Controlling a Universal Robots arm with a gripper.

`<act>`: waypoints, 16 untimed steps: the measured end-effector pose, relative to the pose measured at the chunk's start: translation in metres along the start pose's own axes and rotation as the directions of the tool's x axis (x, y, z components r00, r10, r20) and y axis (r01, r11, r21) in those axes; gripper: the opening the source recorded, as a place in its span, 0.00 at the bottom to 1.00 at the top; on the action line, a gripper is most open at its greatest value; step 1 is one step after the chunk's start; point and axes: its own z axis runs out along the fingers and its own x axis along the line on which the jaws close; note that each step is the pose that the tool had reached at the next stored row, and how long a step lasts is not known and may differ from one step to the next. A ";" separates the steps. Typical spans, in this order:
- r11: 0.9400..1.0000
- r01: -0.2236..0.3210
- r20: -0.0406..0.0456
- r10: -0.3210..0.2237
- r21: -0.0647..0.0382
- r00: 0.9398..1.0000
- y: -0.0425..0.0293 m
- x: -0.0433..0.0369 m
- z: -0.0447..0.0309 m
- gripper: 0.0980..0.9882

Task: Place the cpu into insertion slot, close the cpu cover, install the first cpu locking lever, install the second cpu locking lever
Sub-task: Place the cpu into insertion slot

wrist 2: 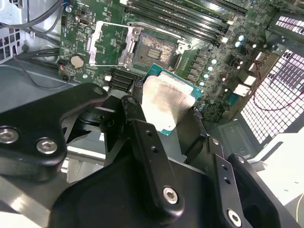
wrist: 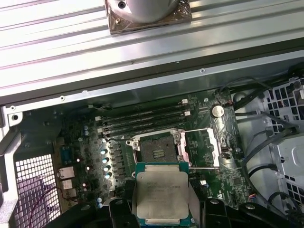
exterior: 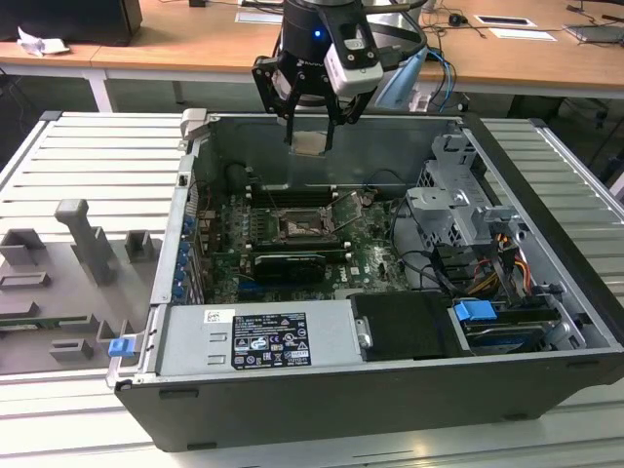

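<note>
black tool [wrist 2: 161, 111] pinching flat silvery cpu [wrist 2: 167, 95], dark square insertion slot [wrist 2: 154, 53] uncovered

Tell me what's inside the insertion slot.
Nothing: the insertion slot shows its bare dark contact field. The cpu is gripped in the hand above; the cpu cover lies open beside. In the second wrist view the cpu hides the slot's near rim.

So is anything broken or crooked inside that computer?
Nothing stands out. The square silver metal cover frame is flipped open beside the empty dark square socket, and the gripper holds the flat silvery square chip.
</note>
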 end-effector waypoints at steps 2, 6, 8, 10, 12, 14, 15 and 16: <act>1.000 -0.006 0.000 0.006 0.000 1.000 0.0000 0.0000 0.0001 0.48; 1.000 -0.025 0.002 0.025 0.000 1.000 0.0000 0.0000 0.0003 0.48; 0.999 -0.032 0.003 0.032 -0.001 0.999 0.0000 0.0000 0.0003 0.48; 0.999 -0.040 0.003 0.040 -0.001 0.999 0.0000 0.0000 0.0004 0.48; 0.999 -0.045 0.004 0.045 -0.001 0.999 0.0000 0.0000 0.0005 0.48; 0.999 -0.053 0.004 0.053 -0.001 0.999 0.0000 0.0000 0.0006 0.48; 0.998 -0.056 0.005 0.056 -0.001 0.998 0.0000 0.0000 0.0006 0.48; 0.998 -0.060 0.005 0.060 -0.001 0.998 -0.0001 0.0000 0.0006 0.48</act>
